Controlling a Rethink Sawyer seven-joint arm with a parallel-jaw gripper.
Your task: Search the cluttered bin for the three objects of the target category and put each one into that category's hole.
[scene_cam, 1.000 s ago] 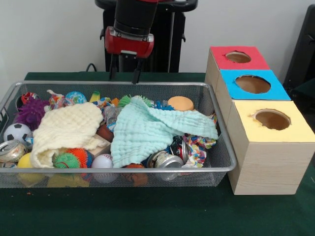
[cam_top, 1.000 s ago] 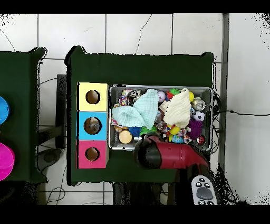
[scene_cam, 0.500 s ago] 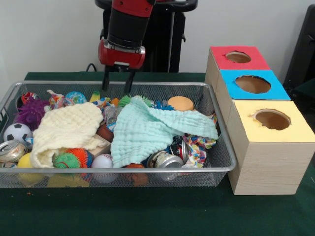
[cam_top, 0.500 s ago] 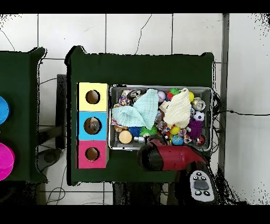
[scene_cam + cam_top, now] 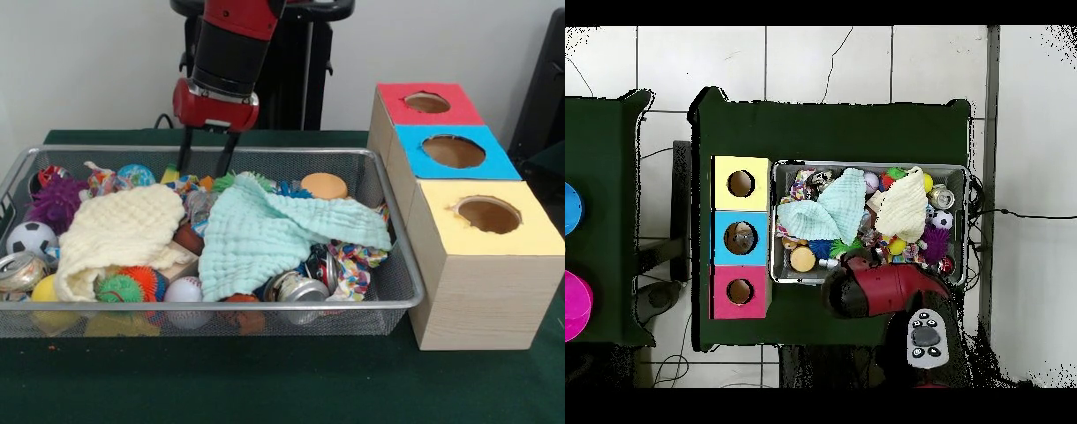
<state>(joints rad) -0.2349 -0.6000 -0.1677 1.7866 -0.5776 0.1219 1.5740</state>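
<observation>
A wire mesh bin point(image 5: 388, 305) point(image 5: 773, 225) is full of mixed things. A mint cloth point(image 5: 265, 234) point(image 5: 830, 210) and a cream cloth point(image 5: 115, 230) point(image 5: 905, 205) cover much of the pile. Around them show a soccer ball point(image 5: 31, 237), a baseball point(image 5: 185, 290), a crushed can point(image 5: 298, 287), a purple spiky ball point(image 5: 55, 201) and an orange disc point(image 5: 324, 185). My gripper point(image 5: 205, 166) hangs open and empty just over the bin's far rim, above small colourful toys. In the overhead view the red arm point(image 5: 880, 290) hides it.
Beside the bin stands a wooden box with a red hole point(image 5: 427, 102) point(image 5: 740, 291), a blue hole point(image 5: 453, 151) point(image 5: 741, 237) and a yellow hole point(image 5: 488, 215) point(image 5: 741, 183). Green cloth covers the table point(image 5: 265, 380).
In the front view my gripper has moved left and come down, from above the far rim to the level of the toys at the bin's back. The bin's contents have not moved.
</observation>
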